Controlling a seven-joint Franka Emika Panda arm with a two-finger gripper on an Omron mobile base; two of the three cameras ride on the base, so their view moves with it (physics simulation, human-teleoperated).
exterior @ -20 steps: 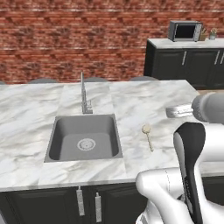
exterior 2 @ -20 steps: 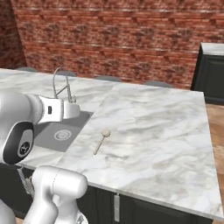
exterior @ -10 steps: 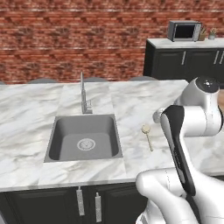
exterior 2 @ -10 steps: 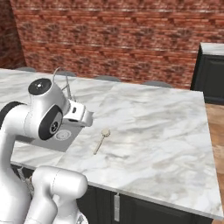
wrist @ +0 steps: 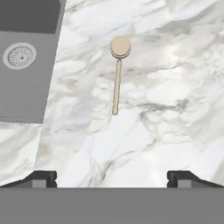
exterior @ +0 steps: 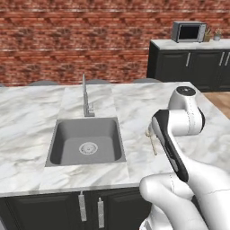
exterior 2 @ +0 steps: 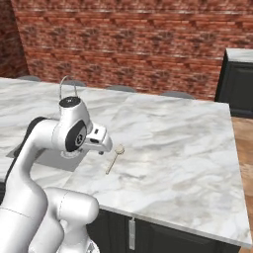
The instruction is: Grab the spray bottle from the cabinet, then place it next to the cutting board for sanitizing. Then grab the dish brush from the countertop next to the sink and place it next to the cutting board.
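Dish brush (wrist: 116,76) lies flat on the marble tabletop (exterior 2: 173,143), just right of the sink (exterior: 85,141), clear of the basin's rim, with open marble all round it. Tool (wrist: 112,177) hangs above the brush, its fingers spread wide apart and holding nothing, fingertips (wrist: 41,178) short of the handle's near end.

Premises: a domestic-style kitchen, rendered. Evidence: a white marble countertop (exterior: 36,117) with grey veining forms an island over black lower cupboards (exterior: 54,209) fitted with silver bar handles. A grey steel sink (exterior: 85,141) with round drain and slender silver tap (exterior: 85,96) is set into it. A microwave (exterior: 188,31) stands on a second black unit against the red brick wall (exterior: 76,40).
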